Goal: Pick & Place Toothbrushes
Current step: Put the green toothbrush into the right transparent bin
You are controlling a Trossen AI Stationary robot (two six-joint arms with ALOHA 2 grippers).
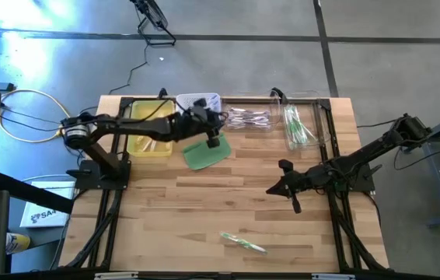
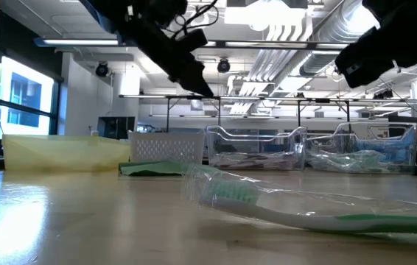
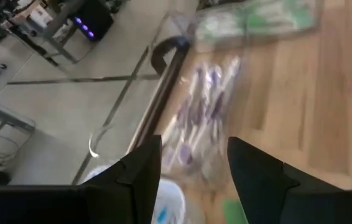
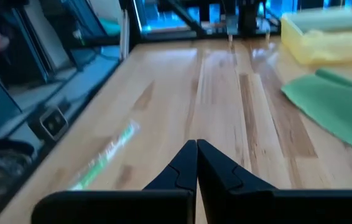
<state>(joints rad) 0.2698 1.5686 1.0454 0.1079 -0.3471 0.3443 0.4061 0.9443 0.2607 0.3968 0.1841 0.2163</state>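
Wrapped green toothbrush on table

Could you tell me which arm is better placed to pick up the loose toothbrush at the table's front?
Right, probably: its shut gripper hangs nearer the toothbrush; the left gripper, open, is far off by the bins.

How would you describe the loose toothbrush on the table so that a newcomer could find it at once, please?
Start at the wooden table and look along its near edge, far from the bins at the back. There a single green toothbrush in a clear wrapper lies flat on the bare wood. Unlike the other toothbrushes, which sit bunched inside the bins, it lies alone.
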